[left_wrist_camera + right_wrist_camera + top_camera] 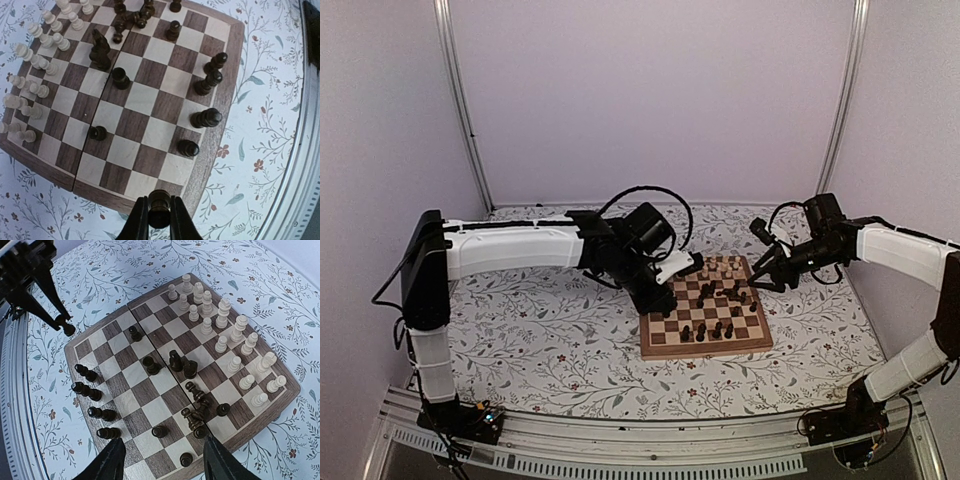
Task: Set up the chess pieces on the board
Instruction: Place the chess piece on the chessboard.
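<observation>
The board (706, 350) lies on the floral cloth right of centre. Pale chess pieces (223, 314) stand in two rows along one side of the board (280, 395). Dark chess pieces (94, 392) line the opposite edge, and others stand or lie tumbled near the middle (196, 415). My left gripper (159, 202) is shut on a dark piece (159, 212), held above the board's (226, 80) corner border on the dark side. My right gripper (165, 460) hovers open above the board's other dark-side end, nothing between its fingers.
The floral table cloth (550, 330) surrounds the board. A metal rail (295, 190) runs along the table's near edge. The left arm (520, 245) reaches across from the left and the right arm (900, 245) comes in from the right.
</observation>
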